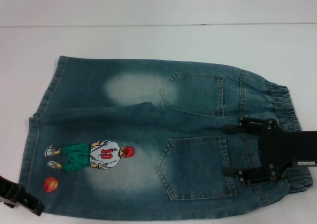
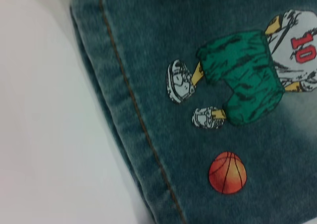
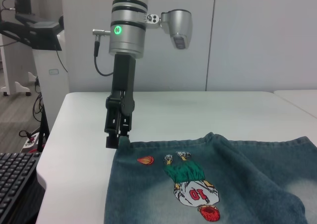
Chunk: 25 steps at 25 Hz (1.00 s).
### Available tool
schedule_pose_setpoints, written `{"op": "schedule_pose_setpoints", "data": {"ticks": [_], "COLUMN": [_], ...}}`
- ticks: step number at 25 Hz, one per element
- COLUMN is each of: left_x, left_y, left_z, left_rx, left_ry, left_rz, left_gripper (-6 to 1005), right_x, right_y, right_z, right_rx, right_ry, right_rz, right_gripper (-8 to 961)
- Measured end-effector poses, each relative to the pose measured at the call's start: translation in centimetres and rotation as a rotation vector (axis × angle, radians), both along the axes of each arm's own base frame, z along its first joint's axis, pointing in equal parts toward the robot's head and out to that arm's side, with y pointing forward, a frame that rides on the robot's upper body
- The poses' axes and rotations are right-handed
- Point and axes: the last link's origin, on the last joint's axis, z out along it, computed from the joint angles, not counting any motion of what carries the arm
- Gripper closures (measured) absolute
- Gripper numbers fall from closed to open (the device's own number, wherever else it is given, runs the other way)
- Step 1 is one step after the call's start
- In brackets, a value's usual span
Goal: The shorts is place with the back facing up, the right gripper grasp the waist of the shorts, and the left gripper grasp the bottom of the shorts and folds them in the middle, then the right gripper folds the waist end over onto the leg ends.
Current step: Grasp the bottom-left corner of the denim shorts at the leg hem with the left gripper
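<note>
The right gripper [image 1: 231,150], fingers spread wide and holding nothing, is seen above the waist [image 1: 285,135] beside the back pockets. The left gripper [image 3: 116,137] is positioned at the corner of the leg ends [image 1: 37,130]; whether cloth is pinched cannot be told. The shorts [image 1: 148,130] are spread flat on the white bench [image 1: 148,40], embroidered player [image 1: 91,156] upward.

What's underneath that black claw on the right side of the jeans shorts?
Under the right gripper lie the shorts: its open fingers straddle denim beside the lower back pocket, near the ruffled waist. The claw's body hides part of the waist; nothing shows whether anything lies beneath the cloth.
</note>
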Motion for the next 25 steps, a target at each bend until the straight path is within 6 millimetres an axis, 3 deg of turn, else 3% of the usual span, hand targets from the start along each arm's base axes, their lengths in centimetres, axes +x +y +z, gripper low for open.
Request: {"op": "schedule_pose_setpoints", "data": {"ticks": [11,21,25], "left_x": [0.2,-0.2,0.0], "left_y": [0.6,1.6,1.7], "left_z": [-0.2,-0.9,-0.6], "left_rx": [0.017,0.075,0.085], "left_ry": [-0.001,-0.017,-0.014], "left_rz": [-0.004,0.037,0.035], "left_gripper": [171,254,386], "right_x": [-0.1,0.1,0.3], "right_y": [-0.1,-0.3,-0.4], "right_z": [-0.2,-0.3,-0.3], "right_rx": [-0.001,0.0,0.006], "right_ry": [0.004,0.007,0.008], "right_rz": [-0.002,-0.013,-0.02], "right_gripper": [38,37,37]}}
